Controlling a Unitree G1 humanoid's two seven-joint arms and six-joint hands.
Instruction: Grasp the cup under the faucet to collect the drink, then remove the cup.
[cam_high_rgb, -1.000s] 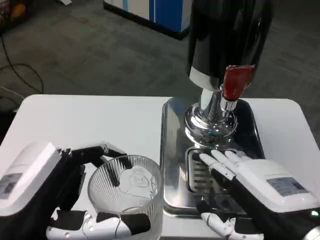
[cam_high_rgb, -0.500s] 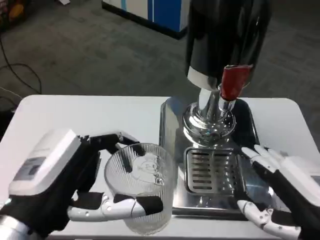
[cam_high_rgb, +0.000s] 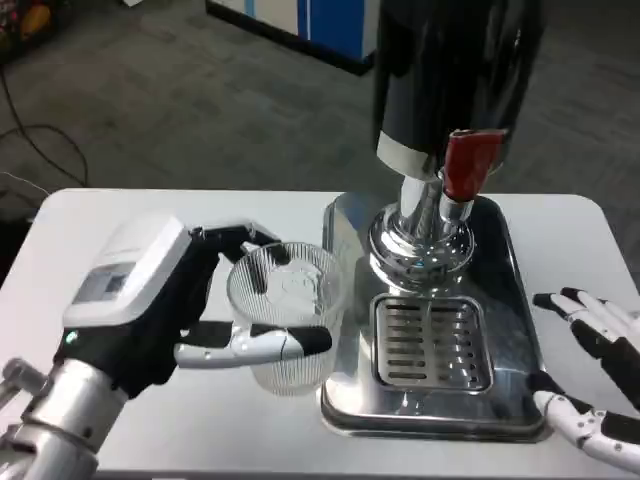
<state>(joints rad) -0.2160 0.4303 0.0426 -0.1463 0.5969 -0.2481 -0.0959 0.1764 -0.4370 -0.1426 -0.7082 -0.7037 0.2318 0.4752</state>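
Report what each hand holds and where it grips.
The left hand grips the ribbed glass cup around its side wall. The right hand holds nothing.

The cup (cam_high_rgb: 287, 315) is a clear, ribbed glass tumbler, upright and open at the top, with nothing to be seen inside it. It sits just left of the shiny metal drip tray (cam_high_rgb: 345, 395), its base near the tray's left edge, held in the left hand (cam_high_rgb: 190, 310), whose fingers wrap round its front and back. The faucet (cam_high_rgb: 462, 172), a chrome spout with a red lever, stands up and to the right of the cup, above the slotted grate (cam_high_rgb: 430, 342).
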